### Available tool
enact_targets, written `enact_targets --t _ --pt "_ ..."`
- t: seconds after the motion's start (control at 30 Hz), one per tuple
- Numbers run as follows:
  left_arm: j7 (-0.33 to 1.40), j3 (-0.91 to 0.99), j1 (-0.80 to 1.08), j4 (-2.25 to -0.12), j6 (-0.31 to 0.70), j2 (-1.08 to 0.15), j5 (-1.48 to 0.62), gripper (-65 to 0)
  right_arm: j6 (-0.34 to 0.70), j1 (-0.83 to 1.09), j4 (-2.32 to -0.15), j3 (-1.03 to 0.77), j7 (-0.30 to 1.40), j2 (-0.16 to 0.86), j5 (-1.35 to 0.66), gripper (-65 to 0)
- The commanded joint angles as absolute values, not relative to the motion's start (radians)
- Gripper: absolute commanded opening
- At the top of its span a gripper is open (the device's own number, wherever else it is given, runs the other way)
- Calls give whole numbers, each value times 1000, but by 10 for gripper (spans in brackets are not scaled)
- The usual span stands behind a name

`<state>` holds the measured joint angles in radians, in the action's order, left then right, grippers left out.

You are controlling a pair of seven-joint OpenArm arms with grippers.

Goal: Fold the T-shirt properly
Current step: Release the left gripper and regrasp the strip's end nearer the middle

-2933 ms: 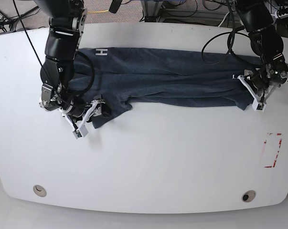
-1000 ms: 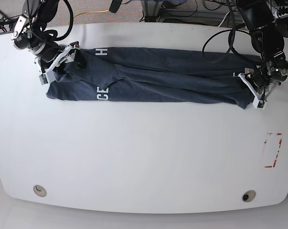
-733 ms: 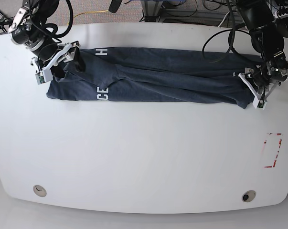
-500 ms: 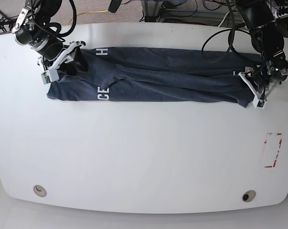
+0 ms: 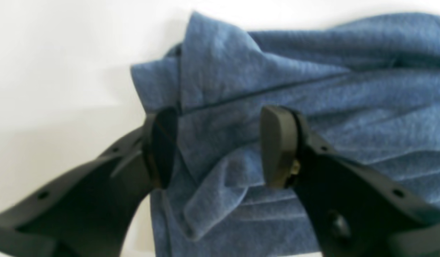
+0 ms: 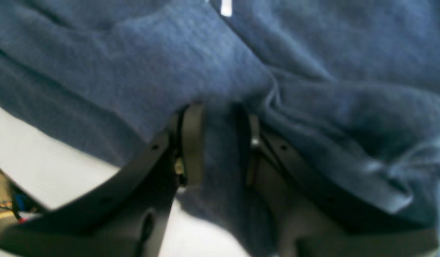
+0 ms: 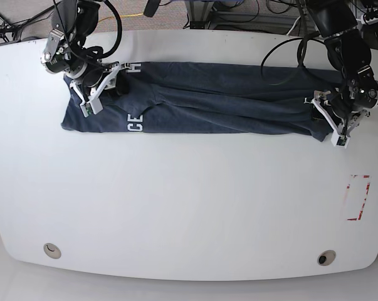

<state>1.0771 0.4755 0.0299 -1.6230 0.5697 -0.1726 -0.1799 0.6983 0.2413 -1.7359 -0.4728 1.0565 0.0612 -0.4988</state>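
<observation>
The dark blue T-shirt [image 7: 226, 100] lies as a long folded band across the far half of the white table [image 7: 189, 207], with white letters [image 7: 133, 123] near its left end. My right gripper [image 7: 101, 88] is at that left end. In the right wrist view its jaws [image 6: 220, 142] stand close together, still part open over the T-shirt [image 6: 170, 53]. My left gripper [image 7: 328, 120] is at the band's right end. Seen from the left wrist, it [image 5: 216, 142] stands open over a creased corner of the T-shirt [image 5: 312, 71], and its pads [image 5: 277, 142] are apart from the cloth.
A red outlined rectangle [image 7: 358, 197] is marked near the table's right edge. Two round fittings [image 7: 51, 250] [image 7: 326, 258] sit near the front edge. Cables and equipment [image 7: 239, 12] crowd the floor behind the table.
My right gripper has moved right onto the shirt's left end and its jaws have partly closed. My left gripper has opened at the right end.
</observation>
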Motion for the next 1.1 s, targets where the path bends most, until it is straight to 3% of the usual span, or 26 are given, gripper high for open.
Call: enact_targets --t 0.0,0.17,0.4,0.7,1.07 --pt "1063 509 13 -1687 588 -185 -211 -275 698 225 -1707 -478 1026 76 -475 -504" --pt "1144 634 13 -1712 634 -191 -369 -206 698 222 -1690 -479 1004 90 -437 -504" --pt "1184 771 18 -1641 636 -239 -515 -163 698 229 -1690 -478 1003 91 -440 -504" --pt "1184 771 44 -1469 639 -295 -685 -160 698 229 -1690 -478 1003 91 -441 -504" --pt "1182 719 47 -1363 639 -294 -711 -163 698 228 -1690 -481 1001 91 -441 -504"
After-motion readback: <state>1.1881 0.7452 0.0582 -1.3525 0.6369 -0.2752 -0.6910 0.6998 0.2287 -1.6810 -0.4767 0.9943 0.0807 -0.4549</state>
